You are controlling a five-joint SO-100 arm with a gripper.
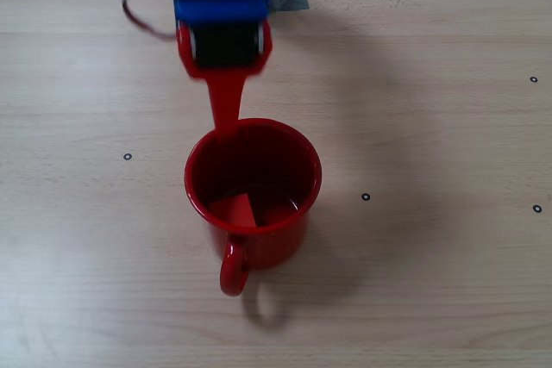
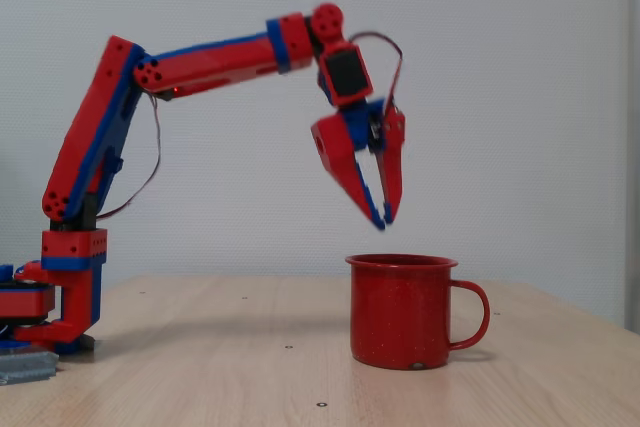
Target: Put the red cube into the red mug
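The red mug (image 1: pixel 253 191) stands upright on the wooden table (image 1: pixel 431 282), its loop handle toward the bottom of the picture in the fixed view from above and toward the right in the side view (image 2: pixel 415 312). The red cube (image 1: pixel 233 211) lies inside the mug on its floor, against the wall nearest the handle. The gripper (image 2: pixel 383 217) hangs above the mug's rim, clear of it, over the side away from the handle, so the cube sits below it and offset toward the handle. Its two fingers converge to a narrow gap at the tips and carry nothing. In the view from above, one red finger (image 1: pixel 226 105) points down at the mug's far rim.
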